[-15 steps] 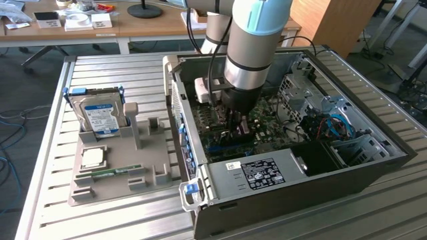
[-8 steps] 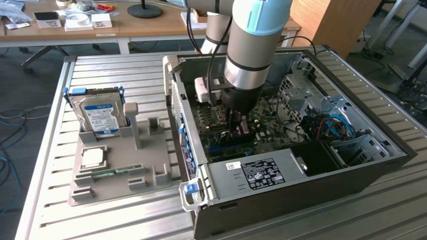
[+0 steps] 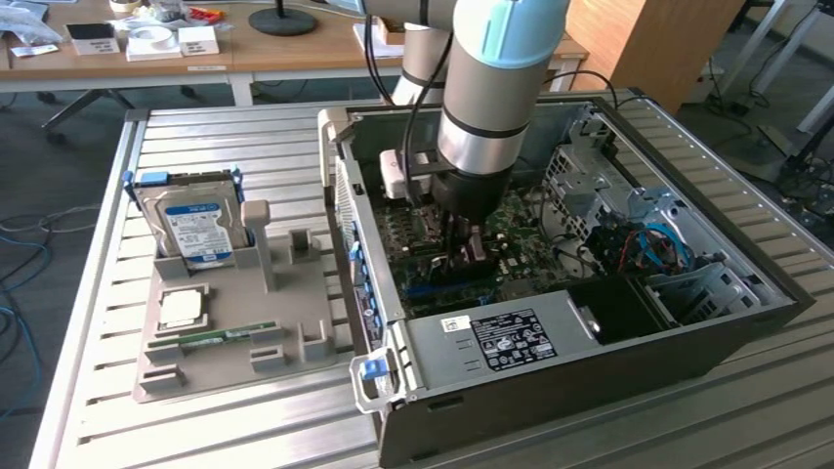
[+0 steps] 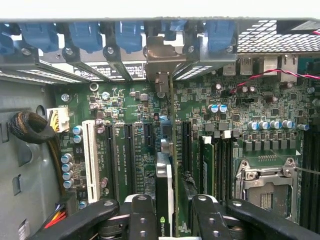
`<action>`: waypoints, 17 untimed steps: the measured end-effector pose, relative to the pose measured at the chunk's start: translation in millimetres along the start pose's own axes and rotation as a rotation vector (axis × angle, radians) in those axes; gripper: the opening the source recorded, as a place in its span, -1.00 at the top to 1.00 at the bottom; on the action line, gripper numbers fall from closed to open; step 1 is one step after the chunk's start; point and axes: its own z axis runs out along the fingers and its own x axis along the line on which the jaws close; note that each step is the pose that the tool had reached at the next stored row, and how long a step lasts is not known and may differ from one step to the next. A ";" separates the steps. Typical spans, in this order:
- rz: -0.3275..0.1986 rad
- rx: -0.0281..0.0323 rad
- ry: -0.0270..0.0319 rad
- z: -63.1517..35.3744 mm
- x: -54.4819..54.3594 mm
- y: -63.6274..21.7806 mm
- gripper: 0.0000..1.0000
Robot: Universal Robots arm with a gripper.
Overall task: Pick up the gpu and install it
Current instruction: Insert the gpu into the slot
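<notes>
Wrist view: the gpu (image 4: 164, 200) is held edge-on between the gripper (image 4: 170, 220) fingers (image 4: 142, 217). Its bracket (image 4: 161, 62), at twelve o'clock, is seen against the motherboard (image 4: 250, 107).

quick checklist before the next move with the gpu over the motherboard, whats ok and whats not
1. gpu held edge-on between the hand fingers: ok.
2. Card inside the open computer case, above the motherboard: ok.
3. Silvery bracket up at the rear slot row: ok.
4. Card edge lined up with a slot: cannot tell.
5. Card fully seated: cannot tell.
6. Hard drive on the parts tray, out of the way: ok.
</notes>
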 end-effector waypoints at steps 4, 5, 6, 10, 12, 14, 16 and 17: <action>0.001 0.0001 -0.0009 0.1 -0.1 0.0 0.33; 0.002 0.0001 -0.0012 0.1 -0.2 0.1 0.33; 0.003 0.0001 -0.0014 0.1 -0.3 0.2 0.33; 0.003 0.0001 -0.0013 0.1 -0.3 0.1 0.33; 0.003 0.0001 -0.0014 0.1 -0.4 0.1 0.33; 0.003 0.0002 -0.0014 0.1 -0.4 0.1 0.33; 0.003 0.0002 -0.0014 0.1 -0.4 0.1 0.33; 0.003 0.0001 -0.0014 0.1 -0.4 0.1 0.33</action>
